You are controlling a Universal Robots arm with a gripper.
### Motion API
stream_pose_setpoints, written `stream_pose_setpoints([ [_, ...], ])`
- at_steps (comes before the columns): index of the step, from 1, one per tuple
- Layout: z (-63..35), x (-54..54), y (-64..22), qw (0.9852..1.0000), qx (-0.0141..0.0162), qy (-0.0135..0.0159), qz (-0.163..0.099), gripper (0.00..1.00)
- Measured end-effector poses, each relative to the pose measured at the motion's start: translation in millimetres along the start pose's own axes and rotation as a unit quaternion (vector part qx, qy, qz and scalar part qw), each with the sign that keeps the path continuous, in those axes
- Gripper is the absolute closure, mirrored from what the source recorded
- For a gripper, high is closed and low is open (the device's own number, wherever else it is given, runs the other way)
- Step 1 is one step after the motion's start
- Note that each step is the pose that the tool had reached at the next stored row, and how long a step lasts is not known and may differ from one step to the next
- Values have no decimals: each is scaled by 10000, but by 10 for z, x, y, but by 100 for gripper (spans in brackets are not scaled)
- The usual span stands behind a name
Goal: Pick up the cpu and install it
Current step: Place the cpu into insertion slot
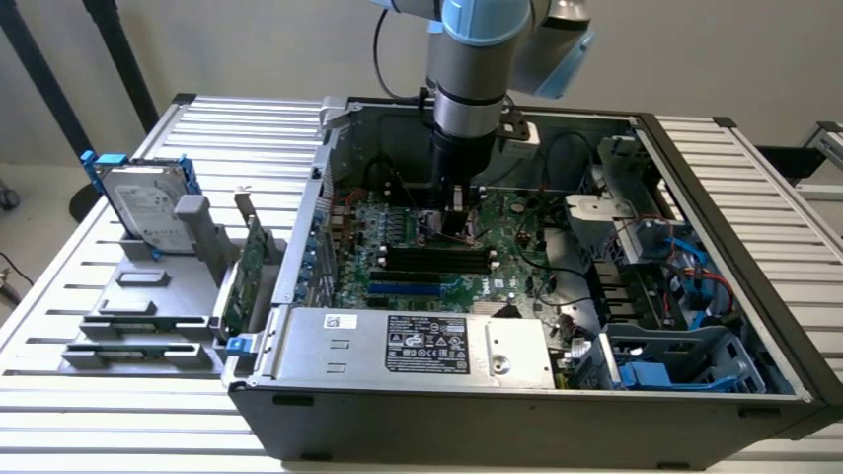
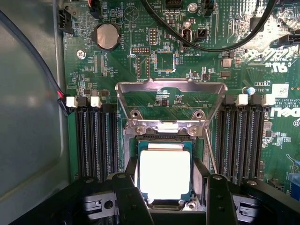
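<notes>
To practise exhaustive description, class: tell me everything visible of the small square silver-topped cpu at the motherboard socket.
The cpu is a small, flat, square chip with a dull silver metal top that glares bright, and a thin green rim. It lies level in or just over the socket of the green motherboard, beside the flipped-open silver metal frame. The gripper has its black fingers against two opposite edges, apparently gripping it. Whether it is fully seated cannot be told.
</notes>
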State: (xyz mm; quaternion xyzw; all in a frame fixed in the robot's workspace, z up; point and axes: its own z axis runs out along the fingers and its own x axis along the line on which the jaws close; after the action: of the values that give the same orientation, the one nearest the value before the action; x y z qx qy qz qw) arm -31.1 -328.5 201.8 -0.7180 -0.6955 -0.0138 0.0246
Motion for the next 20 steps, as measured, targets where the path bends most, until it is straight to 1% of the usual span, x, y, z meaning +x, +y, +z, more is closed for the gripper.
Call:
stream_pose_setpoints([
  [9,17,1,-1,10000,-4,-10,0,45],
  [11,36,0,-3,10000,-5,-21,0,45],
  [19,36,0,-3,10000,-5,-21,0,45],
  [20,36,0,-3,10000,-5,-21,0,44],
])
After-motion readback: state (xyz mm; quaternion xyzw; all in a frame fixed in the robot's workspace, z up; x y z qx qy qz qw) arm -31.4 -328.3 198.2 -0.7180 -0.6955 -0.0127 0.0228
